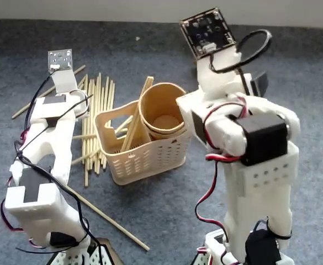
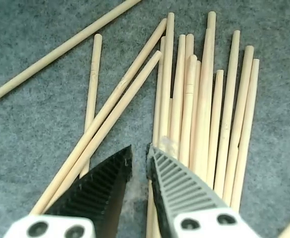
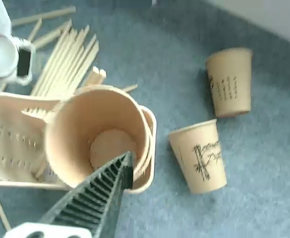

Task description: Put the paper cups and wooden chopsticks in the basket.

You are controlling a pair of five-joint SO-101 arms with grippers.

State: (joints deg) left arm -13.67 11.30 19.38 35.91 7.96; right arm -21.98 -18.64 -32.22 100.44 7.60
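Left wrist view puts the left claw [image 2: 140, 156] just above the wooden chopsticks [image 2: 199, 109]. Its jaws are parted by no more than a slit and grasp nothing, and the tips sit at the edge of the bundle. The sticks' long axis runs nearly the same way the claw points, so the jaws would close across a stick rather than along it, which looks like a workable line for a pick.

Seen from the high view, the bundle [image 1: 98, 121] lies on the grey surface at the 9 o'clock side of the basket [image 1: 150, 157], with the sticks running roughly from 12 to 6 o'clock. A few sticks already lean inside the basket beside the nested paper cups [image 1: 161, 110]. The left arm is plainly the nearer one to the loose sticks.

Right wrist view shows the right claw [image 3: 125, 166] over the mouth of the nested cups; it is wide open. Two more paper cups [image 3: 229, 82] [image 3: 199, 156] lie on their sides beyond the basket, nearer this arm.
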